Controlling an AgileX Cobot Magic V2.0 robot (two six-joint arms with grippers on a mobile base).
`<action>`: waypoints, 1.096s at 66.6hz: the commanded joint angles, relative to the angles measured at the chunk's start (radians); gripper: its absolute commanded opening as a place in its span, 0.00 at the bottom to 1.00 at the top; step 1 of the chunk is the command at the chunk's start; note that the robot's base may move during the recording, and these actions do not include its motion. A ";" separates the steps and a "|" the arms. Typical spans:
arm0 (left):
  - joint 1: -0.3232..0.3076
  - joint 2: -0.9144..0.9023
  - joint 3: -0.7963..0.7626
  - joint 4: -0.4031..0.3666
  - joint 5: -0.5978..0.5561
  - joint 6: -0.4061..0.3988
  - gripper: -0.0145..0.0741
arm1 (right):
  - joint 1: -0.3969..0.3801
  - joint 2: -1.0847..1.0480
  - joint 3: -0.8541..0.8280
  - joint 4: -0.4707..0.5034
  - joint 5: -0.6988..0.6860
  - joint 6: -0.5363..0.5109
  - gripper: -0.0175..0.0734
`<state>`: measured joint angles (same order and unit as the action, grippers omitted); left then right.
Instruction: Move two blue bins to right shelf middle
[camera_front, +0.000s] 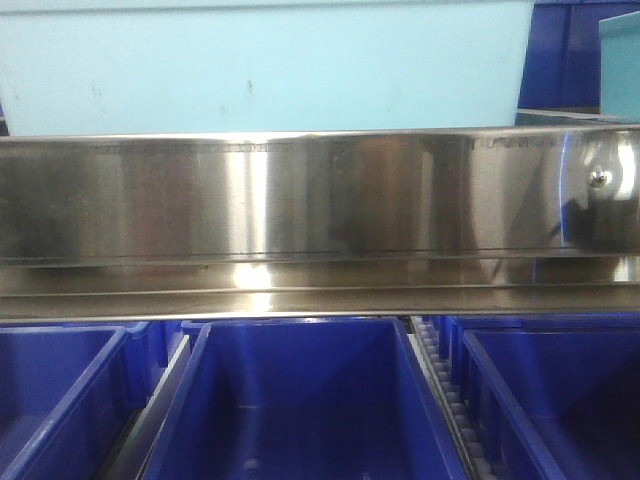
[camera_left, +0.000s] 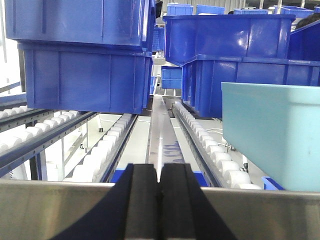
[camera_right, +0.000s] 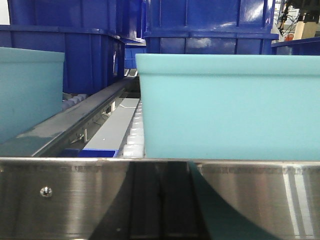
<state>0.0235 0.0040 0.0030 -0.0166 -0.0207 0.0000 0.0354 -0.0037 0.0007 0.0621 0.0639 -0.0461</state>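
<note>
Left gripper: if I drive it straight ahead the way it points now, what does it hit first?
Probably nothing near. The shut left gripper points over the steel lip along the divider rail. First in line looks like a far blue bin, though depth is unclear.

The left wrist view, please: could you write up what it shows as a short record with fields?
left gripper: shut, fingers pressed together, nothing between them
steel rail: runs across the bottom of the frame, behind the fingers
blue bins: two stacks on the roller lanes, one left and one right of centre
teal bin: on the right lane, in front of the right stack
rollers: white, in rows along the lanes
task status: no blue bin gripped
</note>
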 joint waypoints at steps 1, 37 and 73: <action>0.000 -0.004 -0.003 -0.005 -0.018 0.000 0.04 | 0.000 0.004 -0.001 -0.005 -0.012 -0.004 0.01; 0.000 -0.004 -0.003 0.007 -0.034 0.000 0.04 | -0.001 0.004 -0.001 -0.005 -0.014 -0.004 0.01; 0.000 -0.004 -0.003 -0.048 -0.227 0.000 0.04 | -0.001 0.004 -0.001 0.001 -0.111 -0.004 0.01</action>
<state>0.0235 0.0033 0.0030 -0.0310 -0.1702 0.0000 0.0354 -0.0037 0.0007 0.0621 0.0359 -0.0461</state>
